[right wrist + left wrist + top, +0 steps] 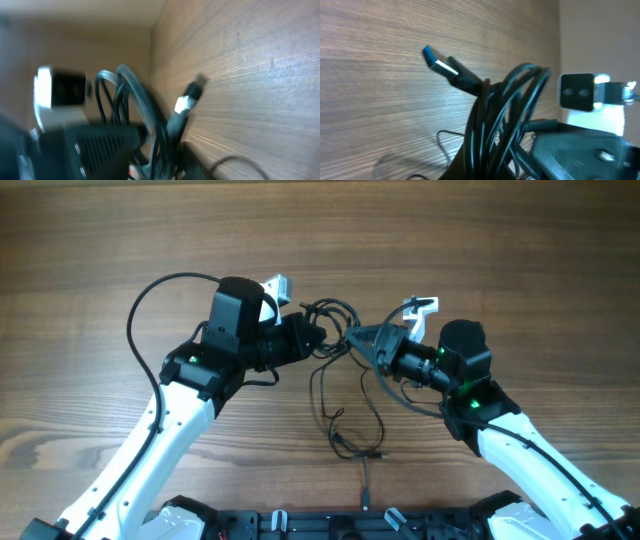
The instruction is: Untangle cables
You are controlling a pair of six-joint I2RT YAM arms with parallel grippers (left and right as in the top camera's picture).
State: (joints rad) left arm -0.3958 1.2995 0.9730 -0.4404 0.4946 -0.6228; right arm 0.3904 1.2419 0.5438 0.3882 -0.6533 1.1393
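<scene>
Clamping the cables (328,311), likely as an anchor, the left gripper (310,333) has jaws together on them; right gripper (352,340) waits just beside the left gripper, jaw state untellable (blurred view)

Thin black cables (341,442) trail loosely across the wooden table (100,240).

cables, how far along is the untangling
Early on. Done: only a few loose strands trail free. In hand: the left hand is shut on the knotted bundle of cables; the right hand sits at its other side, grip unclear. Left: the bundle is one clump with a plug poking out, nothing separated.
</scene>
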